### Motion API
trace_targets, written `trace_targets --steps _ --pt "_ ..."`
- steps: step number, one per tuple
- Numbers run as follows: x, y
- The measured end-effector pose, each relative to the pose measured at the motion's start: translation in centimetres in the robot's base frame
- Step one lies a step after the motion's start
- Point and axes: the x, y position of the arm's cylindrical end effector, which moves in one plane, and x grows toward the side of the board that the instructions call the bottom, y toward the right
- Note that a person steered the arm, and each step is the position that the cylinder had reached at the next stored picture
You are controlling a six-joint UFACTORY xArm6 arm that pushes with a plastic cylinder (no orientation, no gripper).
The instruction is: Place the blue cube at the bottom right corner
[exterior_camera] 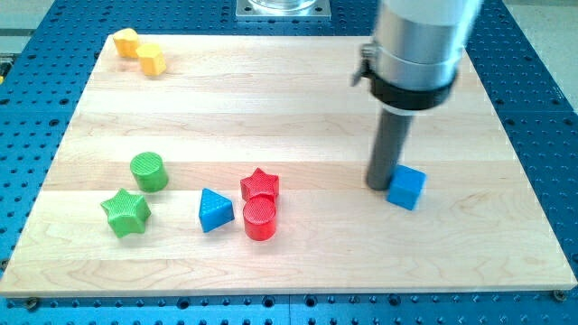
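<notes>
The blue cube (406, 187) sits on the wooden board (298, 81), right of centre. My tip (380, 185) stands on the board just left of the cube, touching or nearly touching its left side. The dark rod rises from there to the arm's grey body at the view's top right. The board's bottom right corner (560, 282) lies to the lower right of the cube.
A blue triangle (214, 209), a red star (260, 185) and a red cylinder (259, 218) cluster at bottom centre. A green cylinder (148, 171) and a green star (125, 212) lie at the left. Two yellow blocks (138, 50) sit at the top left.
</notes>
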Motion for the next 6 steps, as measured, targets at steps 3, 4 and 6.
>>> trace_targets --steps 3,4,6 --pt "2.7 5.6" --pt "2.6 8.7" --pt "3.7 9.0"
